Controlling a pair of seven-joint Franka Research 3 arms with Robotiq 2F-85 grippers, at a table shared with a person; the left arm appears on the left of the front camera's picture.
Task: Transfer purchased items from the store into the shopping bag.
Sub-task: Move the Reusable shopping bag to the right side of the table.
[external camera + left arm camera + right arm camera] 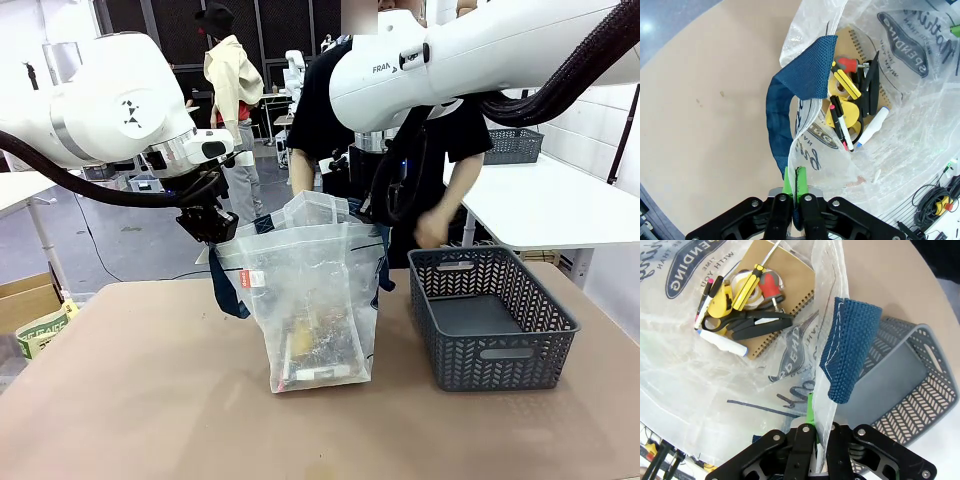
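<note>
The shopping bag (315, 300) stands on the bench (120, 400) between the grippers: left gripper (792, 175) clenched on its left rim, right gripper (812, 405) clenched on its right. Purchased items (850, 105) lie inside; the grey basket (490, 365) stands just right.

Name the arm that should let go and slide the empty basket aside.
Right, probably. The right tool is shut on the bag rim beside the basket; the left tool clamps the opposite rim, with the bag between it and the basket.

Clear tote bag (315, 300) stands upright, mouth open, with a spiral notebook (785, 285), scissors (752, 322) and markers (840, 125) piled at its bottom; grey slotted basket (500, 365) sits just beside it.
</note>
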